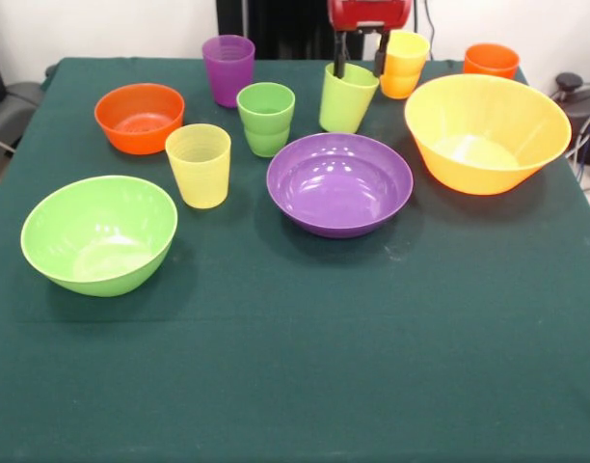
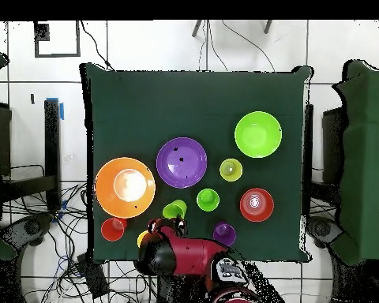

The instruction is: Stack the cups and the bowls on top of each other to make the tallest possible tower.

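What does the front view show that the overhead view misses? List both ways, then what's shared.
Front only: the gripper at the lime green plastic cup's rim, and the ribbed sides of some cups. Overhead only: the red and black arm and floor cables. Both: the green tablecloth, with all bowls and cups unstacked.

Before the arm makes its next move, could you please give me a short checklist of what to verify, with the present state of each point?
1. Gripper placed at the rim of the lime green cup: ok.
2. Grip closed on that cup: cannot tell.
3. Cup standing upright: not ok, it looks slightly tilted.
4. Largest yellow-orange bowl upright and empty, ready as base: ok.
5. Room between the gripper and the yellow-orange cup: not ok, that cup stands very close.
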You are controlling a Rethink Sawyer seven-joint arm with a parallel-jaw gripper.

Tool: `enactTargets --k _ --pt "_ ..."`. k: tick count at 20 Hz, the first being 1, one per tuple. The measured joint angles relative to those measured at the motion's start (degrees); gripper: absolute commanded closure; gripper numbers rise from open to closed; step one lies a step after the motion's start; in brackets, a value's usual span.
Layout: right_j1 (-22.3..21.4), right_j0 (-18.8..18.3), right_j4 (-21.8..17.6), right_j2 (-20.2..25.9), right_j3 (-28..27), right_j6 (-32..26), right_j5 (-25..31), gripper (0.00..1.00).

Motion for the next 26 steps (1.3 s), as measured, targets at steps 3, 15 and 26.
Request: enactTargets --k 3,15,26 --pt "-1.87 -1.24 -0.01 0.12 0.61 0.00 1.23 0.00" --pt "-9.77 -4.21 -0.04 0.78 1.12 0.00 7.76 0.00" --pt "-10.10 -3.60 -0.04 1.08 1.13 0.91 7.84 0.00"
